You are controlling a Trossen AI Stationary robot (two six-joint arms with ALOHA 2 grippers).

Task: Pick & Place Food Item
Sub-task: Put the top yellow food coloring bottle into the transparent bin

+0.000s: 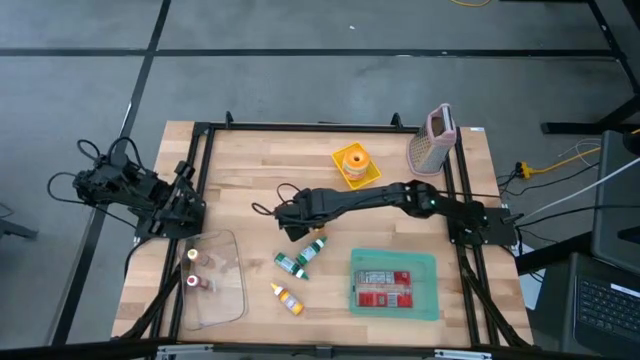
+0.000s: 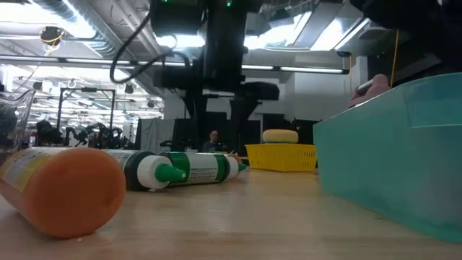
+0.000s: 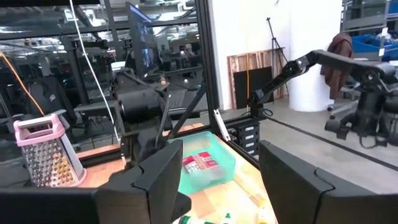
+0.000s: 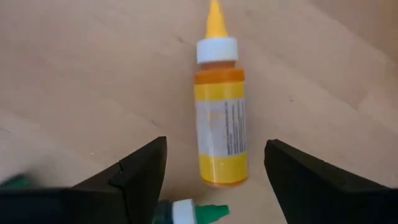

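1. Yellow plastic forms the body of the squeeze bottle (image 4: 221, 134), with a white collar, a pointed orange-yellow nozzle and a printed label; it lies on its side on the desk (image 1: 260, 170).
2. From above, the squeeze bottle sits toward the front edge of the desk, just left of the teal bin (image 1: 394, 285) and near the clear tray (image 1: 222, 285).
3. Two green-capped bottles (image 1: 300, 257) lie just behind the squeeze bottle, between it and the right pincer (image 1: 290, 222).
4. Right pincer hangs over the desk beyond the green-capped bottles, fingers spread and holding nothing; its wrist view looks down on the squeeze bottle between the fingers.
5. Left pincer (image 1: 185, 205) waits at the desk's left edge, behind the clear tray, fingers spread and empty.
6. Farther back from the squeeze bottle stand a yellow basket (image 1: 355, 165) and a metal grater with pink handle (image 1: 432, 140).
7. Pale wooden planks make the desk top, framed by black rails, on a grey floor (image 1: 300, 60).
8. Beyond the desk, the low view shows a workshop with ceiling lights and racks.
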